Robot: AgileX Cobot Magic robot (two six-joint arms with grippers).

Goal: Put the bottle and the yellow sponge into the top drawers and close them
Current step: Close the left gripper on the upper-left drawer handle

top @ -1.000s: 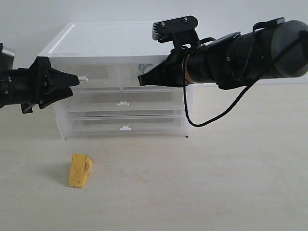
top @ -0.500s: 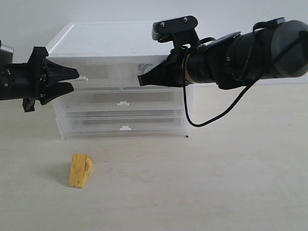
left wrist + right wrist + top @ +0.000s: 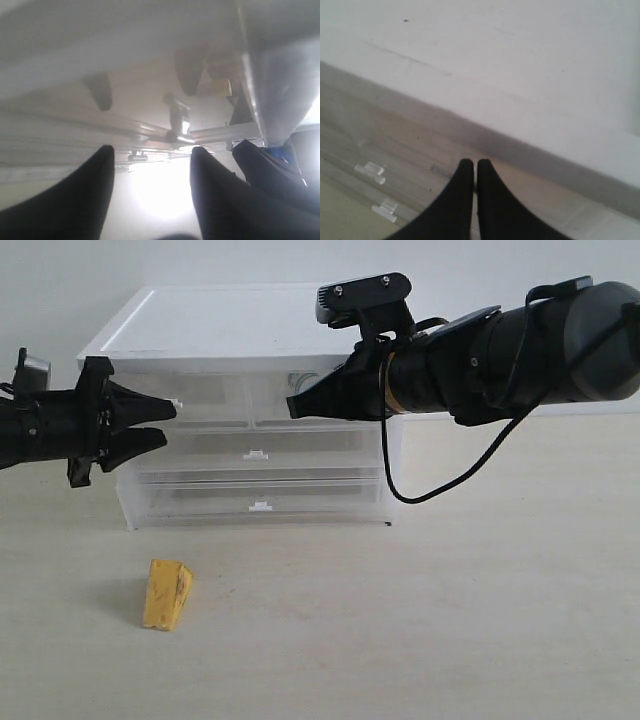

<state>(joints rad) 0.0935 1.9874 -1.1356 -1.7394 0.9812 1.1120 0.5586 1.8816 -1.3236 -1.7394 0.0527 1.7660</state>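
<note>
The yellow sponge [image 3: 167, 594] stands on the table in front of the cabinet, left of centre. My left gripper [image 3: 168, 423] is open, level with the top left drawer [image 3: 215, 392], its tips just short of the small white tab handle [image 3: 178, 401]. In the left wrist view the open left gripper [image 3: 152, 152] faces that handle [image 3: 176, 122]. My right gripper [image 3: 291, 408] is shut and empty, its tip at the front of the top right drawer [image 3: 272, 390]. Both top drawers look pushed in. The bottle is not plainly in view.
The white-topped cabinet [image 3: 230, 320] stands at the back of the pale table, with two full-width lower drawers [image 3: 300, 445] under the top pair. A black cable [image 3: 400, 490] hangs from the right arm in front of the cabinet's right end.
My left gripper has rolled about its axis and slid a little right, closer to the top left drawer's handle. The right arm and the sponge have not moved.
</note>
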